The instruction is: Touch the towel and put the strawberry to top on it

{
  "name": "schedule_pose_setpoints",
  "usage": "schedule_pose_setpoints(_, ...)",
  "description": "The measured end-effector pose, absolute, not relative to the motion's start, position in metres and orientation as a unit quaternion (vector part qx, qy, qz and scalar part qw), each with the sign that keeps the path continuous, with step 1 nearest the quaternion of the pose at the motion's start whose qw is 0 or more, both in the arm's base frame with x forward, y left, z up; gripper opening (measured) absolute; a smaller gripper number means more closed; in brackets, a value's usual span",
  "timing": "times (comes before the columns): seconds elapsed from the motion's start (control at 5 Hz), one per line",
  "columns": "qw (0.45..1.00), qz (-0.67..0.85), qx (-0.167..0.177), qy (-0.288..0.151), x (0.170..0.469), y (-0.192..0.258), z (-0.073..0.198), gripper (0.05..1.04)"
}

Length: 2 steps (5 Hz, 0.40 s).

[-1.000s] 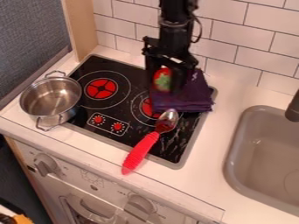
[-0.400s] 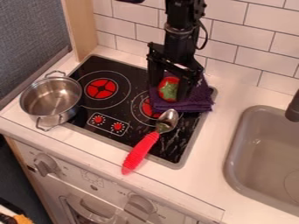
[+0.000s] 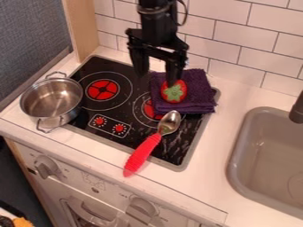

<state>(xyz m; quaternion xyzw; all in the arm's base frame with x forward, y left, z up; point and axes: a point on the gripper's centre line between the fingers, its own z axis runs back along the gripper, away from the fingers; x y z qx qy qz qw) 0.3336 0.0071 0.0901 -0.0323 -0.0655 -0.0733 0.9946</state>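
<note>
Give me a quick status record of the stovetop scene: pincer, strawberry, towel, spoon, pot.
pincer: open, over the stovetop's back part, upper left of the strawberry
strawberry: red with a green top, lying on the towel, not between the fingers
towel: purple, folded, on the right back of the stovetop
spoon: red handle, metal bowl, in front of the towel
pot: metal, two handles, at the stovetop's left edge

So I've got a steel pot (image 3: 52, 98) sitting at the stove's (image 3: 109, 109) left edge in view, handles sticking out. There's a spoon (image 3: 142, 153) too, red handle, bowl end up on the black top. Grey sink (image 3: 269, 155) off to the right, white tiles (image 3: 237, 44) behind.
</note>
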Motion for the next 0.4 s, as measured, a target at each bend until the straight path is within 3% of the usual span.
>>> schedule_pose_setpoints(0.4, 0.996, -0.074, -0.019, -0.047, 0.3179, 0.0159, 0.081, 1.001)
